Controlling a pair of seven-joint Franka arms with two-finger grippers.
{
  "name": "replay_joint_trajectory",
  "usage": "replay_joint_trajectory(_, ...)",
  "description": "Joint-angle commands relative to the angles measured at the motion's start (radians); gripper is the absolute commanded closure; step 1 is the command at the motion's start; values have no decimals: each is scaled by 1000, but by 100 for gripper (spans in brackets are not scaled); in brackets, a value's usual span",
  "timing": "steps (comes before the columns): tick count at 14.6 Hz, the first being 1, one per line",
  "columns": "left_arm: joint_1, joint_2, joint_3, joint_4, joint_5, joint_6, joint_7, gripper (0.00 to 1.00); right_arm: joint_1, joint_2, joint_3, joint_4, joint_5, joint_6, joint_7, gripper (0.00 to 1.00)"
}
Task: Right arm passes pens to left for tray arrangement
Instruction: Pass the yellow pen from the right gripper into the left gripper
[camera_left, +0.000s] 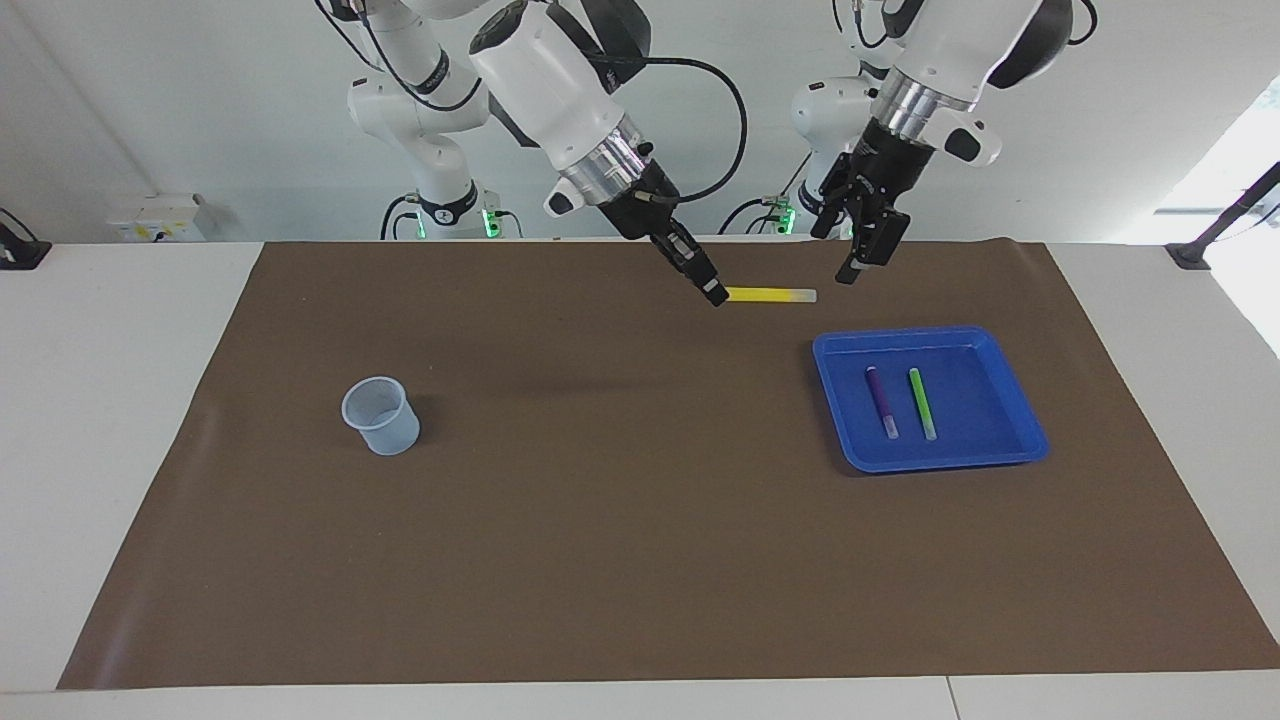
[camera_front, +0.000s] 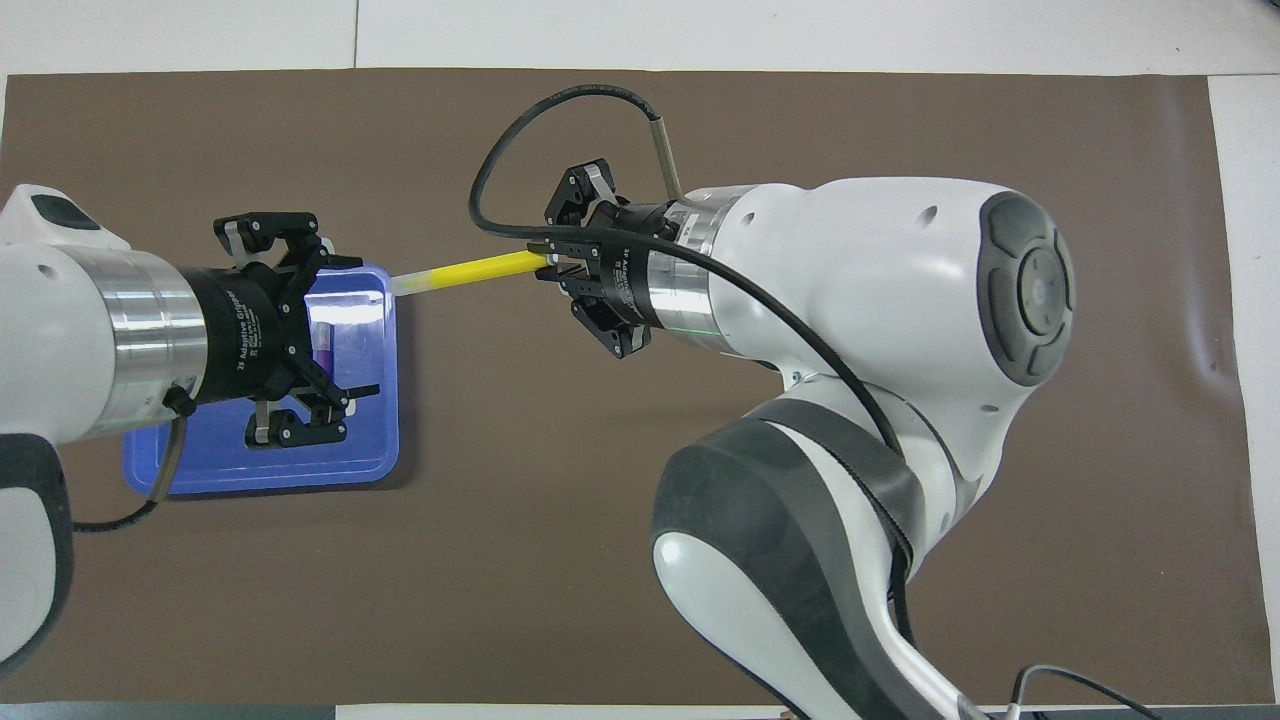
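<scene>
Facing view, slim yellow pen (camera_left: 765, 294), pale cap

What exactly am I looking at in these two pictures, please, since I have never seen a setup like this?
Two robot arms work at a table covered by a brown mat. One picture faces the robots from across the table; the other looks down from above their own end. The right gripper is shut on the end of a yellow pen, holding it out level in the air toward the left gripper, which is open and not touching the pen. A blue tray at the left arm's end holds a purple pen and a green pen side by side. A small clear cup stands at the right arm's end.
</scene>
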Motion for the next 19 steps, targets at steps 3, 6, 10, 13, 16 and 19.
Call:
replay_joint_trajectory(3, -2, -39, -42, -6, 82, 40, -171, 0, -11, 15, 31, 13, 1, 0, 23, 100)
replay_joint_trajectory(6, 0, -27, -77, -12, 137, 65, -239, 0, -3, 15, 32, 15, 1, -1, 25, 100)
replay_joint_trajectory(10, -2, 5, -87, -24, 139, 119, -303, 0, 9, 14, 46, 15, -1, -3, 25, 100)
replay_joint_trajectory(13, -2, 16, -94, -54, 144, 151, -308, 0, 10, 14, 48, 15, -1, -3, 26, 100)
replay_joint_trajectory(16, 1, 25, -94, -72, 145, 183, -304, 0, 10, 14, 57, 15, -1, 0, 26, 100)
replay_joint_trajectory(19, 0, 25, -94, -71, 145, 177, -297, 2, 10, 14, 58, 15, -2, 0, 26, 100)
